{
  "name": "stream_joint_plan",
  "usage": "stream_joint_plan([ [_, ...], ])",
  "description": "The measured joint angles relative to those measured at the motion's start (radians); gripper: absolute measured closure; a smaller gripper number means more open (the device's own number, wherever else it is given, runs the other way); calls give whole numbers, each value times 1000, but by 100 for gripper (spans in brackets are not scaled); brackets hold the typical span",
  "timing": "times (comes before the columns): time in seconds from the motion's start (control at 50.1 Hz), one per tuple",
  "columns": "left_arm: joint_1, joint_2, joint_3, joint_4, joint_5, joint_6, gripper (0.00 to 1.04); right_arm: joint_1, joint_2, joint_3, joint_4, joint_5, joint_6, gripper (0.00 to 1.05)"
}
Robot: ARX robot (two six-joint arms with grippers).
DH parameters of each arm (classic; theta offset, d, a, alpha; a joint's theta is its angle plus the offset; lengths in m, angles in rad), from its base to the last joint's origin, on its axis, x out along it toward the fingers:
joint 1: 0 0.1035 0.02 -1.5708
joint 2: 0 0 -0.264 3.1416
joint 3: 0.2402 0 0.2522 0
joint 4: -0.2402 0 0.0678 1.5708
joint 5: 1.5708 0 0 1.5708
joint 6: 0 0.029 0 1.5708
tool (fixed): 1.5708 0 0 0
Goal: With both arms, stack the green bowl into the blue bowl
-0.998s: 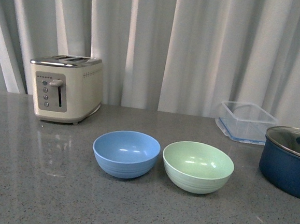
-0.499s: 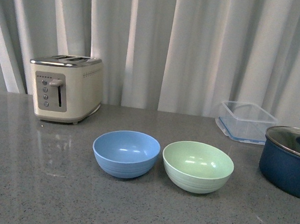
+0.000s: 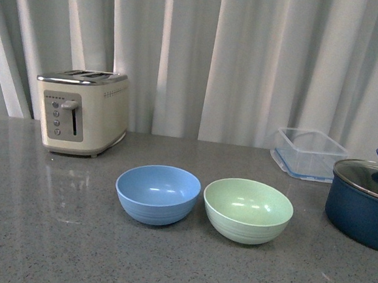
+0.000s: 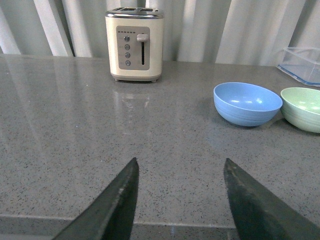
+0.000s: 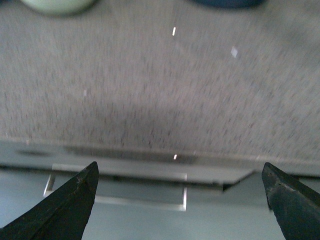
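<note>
Left gripper [image 4: 180,164] is spread open and empty over bare table [image 4: 75,125] near its front edge. Right gripper [image 5: 180,169] gapes wide, also empty, right at that edge. Ahead, blue bowl [image 3: 157,195] and green bowl [image 3: 248,210] sit upright side by side, rims just apart, with open table in front, toaster [image 3: 82,112] back-left and pot [image 3: 361,204] to the right.

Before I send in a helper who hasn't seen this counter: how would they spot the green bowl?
From the cream toaster at back left of the counter, look forward and right to two same-sized bowls side by side. The green bowl is the right one, nearer the navy pot; its mint colour separates it from the blue bowl.
</note>
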State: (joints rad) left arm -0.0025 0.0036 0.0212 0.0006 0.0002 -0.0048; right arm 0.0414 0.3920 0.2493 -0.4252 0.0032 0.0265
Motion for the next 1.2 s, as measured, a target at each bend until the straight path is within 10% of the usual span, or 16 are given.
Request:
stream_joint_plan([
  [0.279,0,0,0,0,0,0,5,181,536,327,105,29,19,10],
  [1.197,0,0,0,0,0,0,7,130,1462,1050,127,-6,268,10],
])
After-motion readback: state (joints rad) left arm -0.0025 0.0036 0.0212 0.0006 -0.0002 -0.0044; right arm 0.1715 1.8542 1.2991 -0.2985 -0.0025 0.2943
